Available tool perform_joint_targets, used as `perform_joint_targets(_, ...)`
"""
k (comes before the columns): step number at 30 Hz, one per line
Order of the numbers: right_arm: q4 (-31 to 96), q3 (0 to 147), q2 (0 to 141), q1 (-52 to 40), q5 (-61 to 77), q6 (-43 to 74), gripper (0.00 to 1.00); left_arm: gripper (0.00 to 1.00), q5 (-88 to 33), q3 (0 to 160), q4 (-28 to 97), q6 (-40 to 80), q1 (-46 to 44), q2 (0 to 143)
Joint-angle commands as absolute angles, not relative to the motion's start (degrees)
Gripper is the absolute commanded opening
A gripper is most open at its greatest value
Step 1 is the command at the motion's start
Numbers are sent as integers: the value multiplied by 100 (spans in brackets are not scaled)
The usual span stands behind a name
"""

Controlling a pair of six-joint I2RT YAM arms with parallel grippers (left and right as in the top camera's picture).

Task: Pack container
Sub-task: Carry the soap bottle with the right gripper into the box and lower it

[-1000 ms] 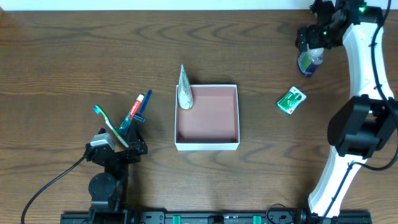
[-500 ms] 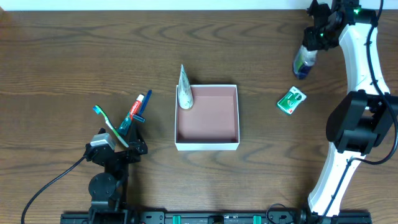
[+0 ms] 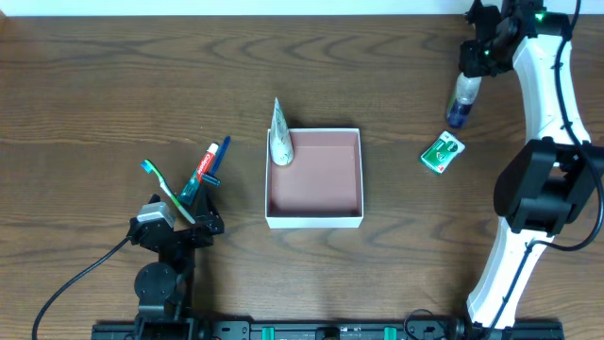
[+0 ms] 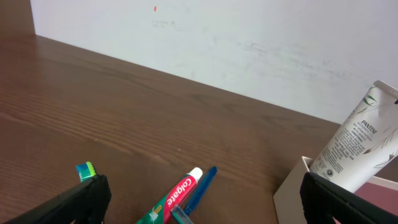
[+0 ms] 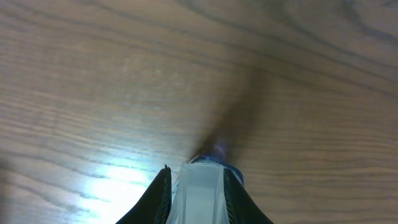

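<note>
Where woodgrain (image 5: 93, 62) runs, the right end effector (image 5: 196, 174) pinches a clear bottle (image 3: 461, 97).

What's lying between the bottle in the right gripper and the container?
Overhead view: only bare table between the bottle and the container; the green packet sits just beside that path, not on it.

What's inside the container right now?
Only a white Pantene tube, standing tilted in the far-left corner of the container, its top poking above the wall. The rest of the pinkish floor looks bare; the patch under the tube is hidden.
</note>
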State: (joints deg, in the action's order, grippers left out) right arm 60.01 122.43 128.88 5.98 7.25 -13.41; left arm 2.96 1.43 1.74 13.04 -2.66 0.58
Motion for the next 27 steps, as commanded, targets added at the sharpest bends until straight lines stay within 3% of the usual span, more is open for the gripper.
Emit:
perform_joint_targets(1, 6062, 12258, 12044, 274, 987, -1225, 4, 98, 360, 23, 384, 1205, -233, 23)
perform_joint_targets(13, 6497, 12258, 10221, -1302, 1520, -860, 4, 98, 360, 23, 384, 1205, -233, 23)
perform_joint_targets(27, 6646, 11885, 10191, -2934, 283, 934, 5, 98, 360, 23, 384, 1205, -233, 23)
